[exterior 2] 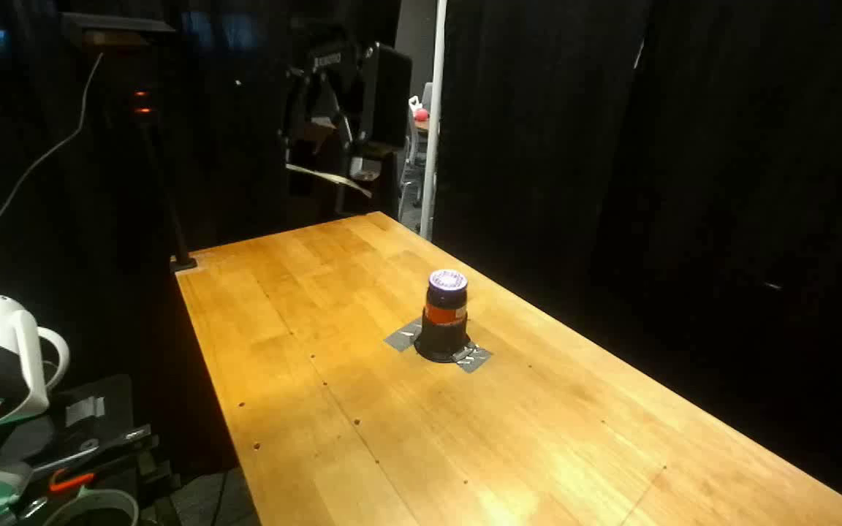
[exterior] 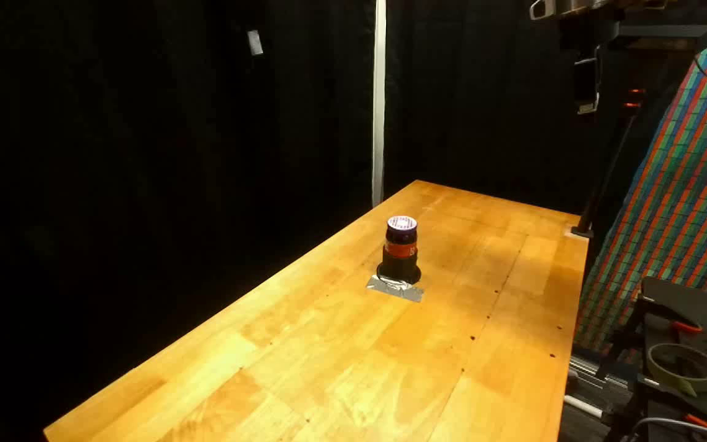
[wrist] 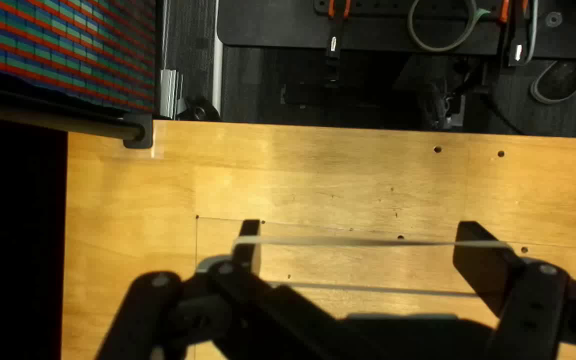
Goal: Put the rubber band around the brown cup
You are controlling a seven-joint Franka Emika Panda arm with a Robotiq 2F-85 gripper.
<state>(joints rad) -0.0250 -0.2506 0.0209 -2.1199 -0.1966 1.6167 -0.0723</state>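
Note:
The brown cup [exterior: 401, 250] stands upright on the wooden table, dark with a reddish-orange stripe and a whitish patterned top. It also shows in an exterior view [exterior 2: 446, 314]. It is out of the wrist view. My gripper [wrist: 358, 240] is open. The pale rubber band [wrist: 328, 241] is stretched around the outside of both fingers, and its two strands cross the gap between them. The gripper [exterior 2: 330, 172] with the rubber band [exterior 2: 322, 175] hangs above the table's far end, well apart from the cup. In an exterior view only a dark part of the gripper [exterior: 587, 86] shows.
The cup's lower part is a black flared base, held to the wooden table [exterior: 341, 344] by grey tape [exterior: 399, 288]. A dark post [exterior 2: 180, 245] stands at a table corner. A dark side cart [exterior: 691, 307] with a tape roll [exterior: 683, 368] is beyond the table edge.

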